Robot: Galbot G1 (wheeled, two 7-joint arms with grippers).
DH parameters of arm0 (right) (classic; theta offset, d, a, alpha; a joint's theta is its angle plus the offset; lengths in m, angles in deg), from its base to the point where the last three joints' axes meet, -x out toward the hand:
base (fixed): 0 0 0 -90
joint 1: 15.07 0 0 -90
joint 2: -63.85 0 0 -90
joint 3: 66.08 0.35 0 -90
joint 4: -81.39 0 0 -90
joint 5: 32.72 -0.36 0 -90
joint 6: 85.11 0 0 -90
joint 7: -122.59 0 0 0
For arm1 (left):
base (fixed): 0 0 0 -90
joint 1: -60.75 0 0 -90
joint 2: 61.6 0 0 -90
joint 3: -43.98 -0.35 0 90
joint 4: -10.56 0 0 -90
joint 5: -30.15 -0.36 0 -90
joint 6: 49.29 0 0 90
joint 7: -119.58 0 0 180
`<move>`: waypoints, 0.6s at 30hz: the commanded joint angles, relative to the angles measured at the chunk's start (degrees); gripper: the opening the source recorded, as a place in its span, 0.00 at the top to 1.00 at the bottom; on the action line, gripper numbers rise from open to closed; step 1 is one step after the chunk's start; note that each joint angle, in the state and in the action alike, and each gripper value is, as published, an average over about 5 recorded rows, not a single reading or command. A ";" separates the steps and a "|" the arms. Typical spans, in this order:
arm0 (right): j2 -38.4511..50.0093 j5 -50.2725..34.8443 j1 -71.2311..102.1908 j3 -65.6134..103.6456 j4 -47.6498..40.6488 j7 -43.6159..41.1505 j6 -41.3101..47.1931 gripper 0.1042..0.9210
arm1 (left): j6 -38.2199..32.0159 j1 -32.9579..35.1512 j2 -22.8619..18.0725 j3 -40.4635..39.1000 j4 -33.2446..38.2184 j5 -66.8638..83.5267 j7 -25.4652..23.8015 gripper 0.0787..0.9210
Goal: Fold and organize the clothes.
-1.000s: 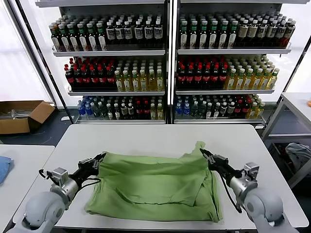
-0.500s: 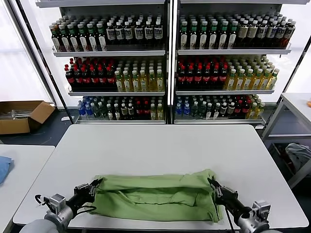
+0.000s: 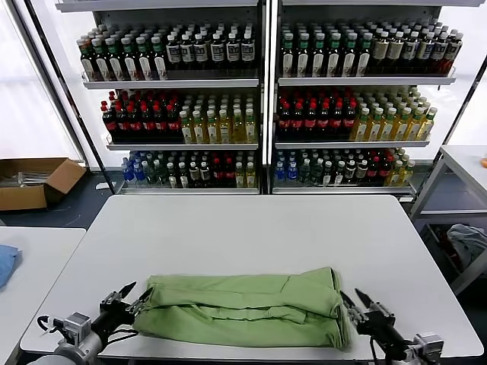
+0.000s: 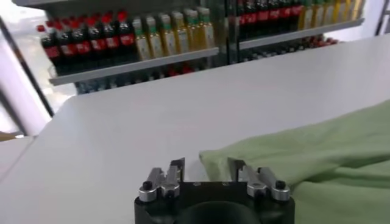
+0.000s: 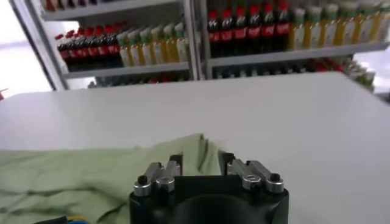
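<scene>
Bottle-stocked shelves [image 3: 266, 99] are being seen behind the white table [image 3: 251, 228]; the folded shirt [image 3: 243, 308] is flanked by the parted left gripper [image 3: 124, 298] and the parted right gripper [image 3: 358, 303], arms cut off.

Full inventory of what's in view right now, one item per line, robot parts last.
polo shirt: one, light green, folded into a long band at the near edge of the table.
table: one, white, in front of the robot.
bottle shelves: two racks, mixed dark, red, yellow and green bottles, behind the table.
cardboard box: one, brown, on the floor far left.
blue cloth: one, on the side table at left.
left gripper: open, at the shirt's left end.
right gripper: open, at the shirt's right end.
</scene>
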 commanded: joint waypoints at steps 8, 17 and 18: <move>-0.19 -4.82 0.80 10.98 -3.02 -0.73 -7.97 0.15 | 1.02 2.35 -10.70 -6.30 4.26 5.78 16.98 0.16; -0.29 -6.25 1.91 10.67 -2.51 -0.94 -7.63 0.12 | 1.34 1.32 -12.11 -7.79 1.65 3.82 17.23 0.12; -0.26 -6.57 1.94 10.72 -2.32 -0.96 -7.56 0.12 | 1.32 1.17 -12.08 -7.76 1.12 3.70 17.29 0.12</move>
